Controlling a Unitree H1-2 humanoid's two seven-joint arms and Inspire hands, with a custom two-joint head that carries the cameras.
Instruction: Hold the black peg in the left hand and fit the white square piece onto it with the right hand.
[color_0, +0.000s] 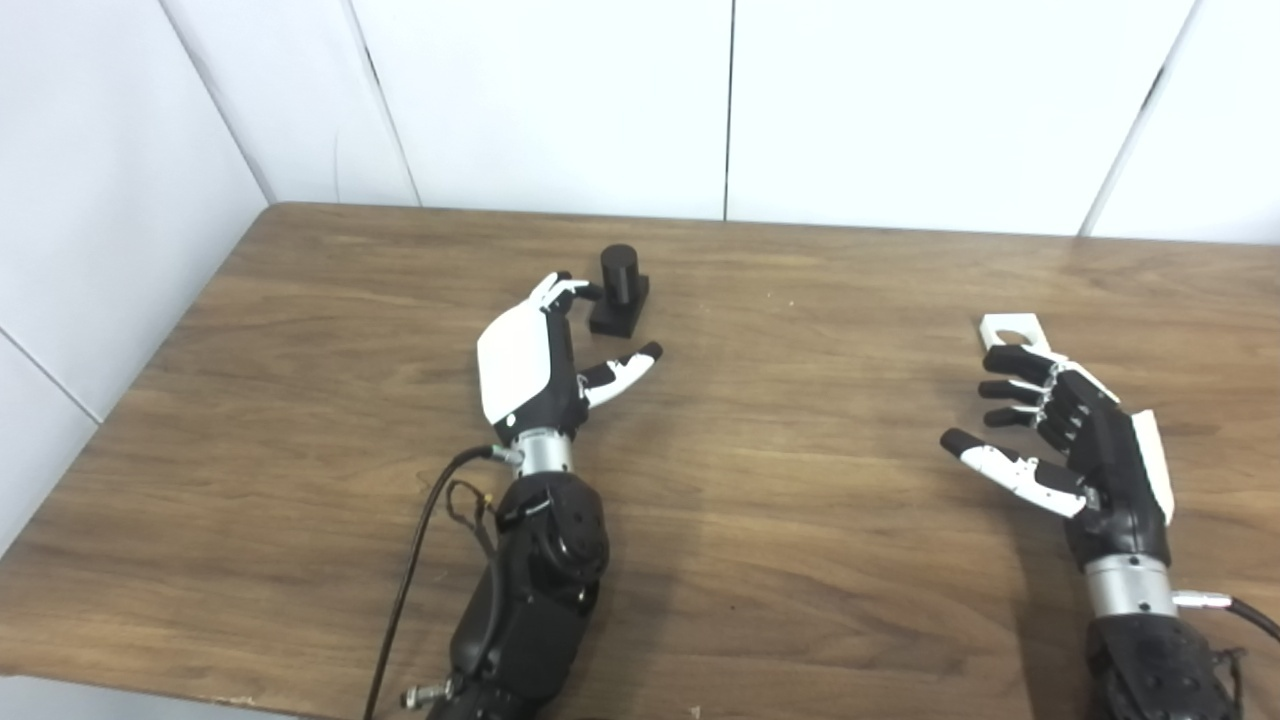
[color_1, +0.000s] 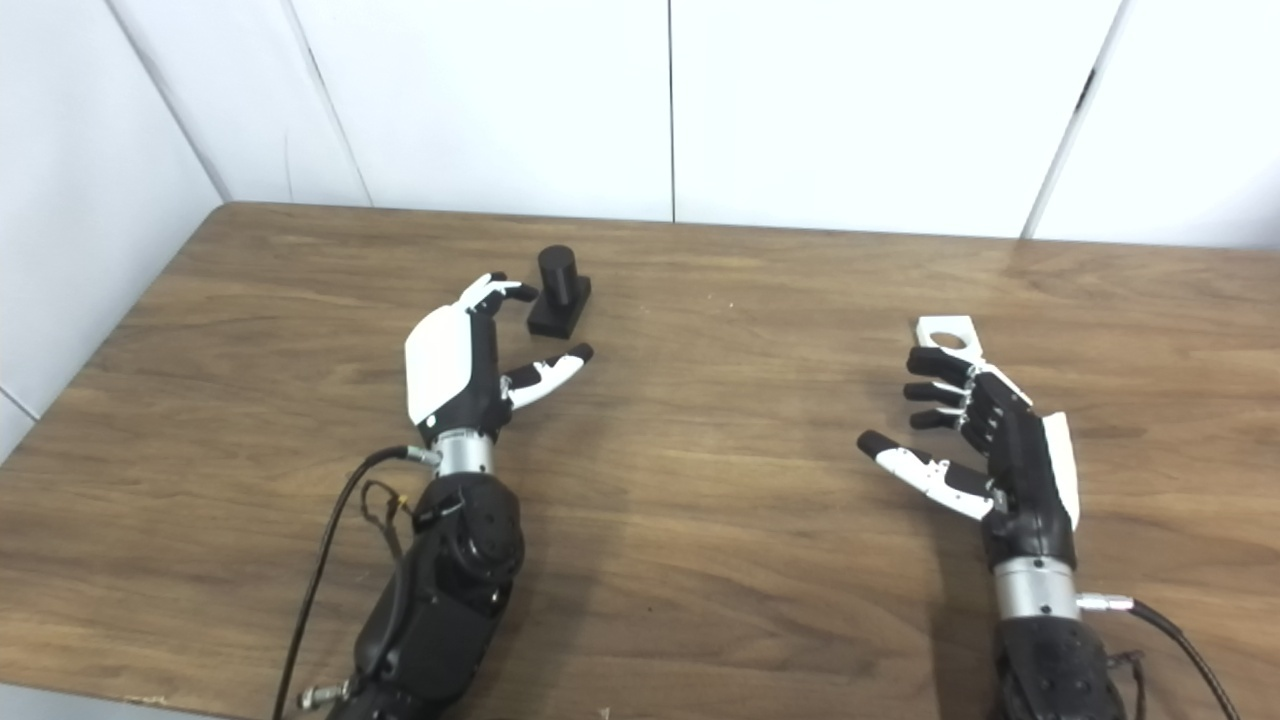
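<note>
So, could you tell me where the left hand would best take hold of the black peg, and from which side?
Probably around the upright round post of the black peg, above its flat square base, which sits too low on the table to grasp. The left hand is already open just left of the peg, fingers beside the post and thumb out in front, so closing in from the left looks most direct.

A black peg (color_0: 620, 290), a short cylinder upright on a square base, stood just beyond the left hand's (color_0: 530, 365) fingertips. A flat white square piece (color_0: 1012, 331) with a round hole lay just past the right hand's (color_0: 1075, 440) fingers.
</note>
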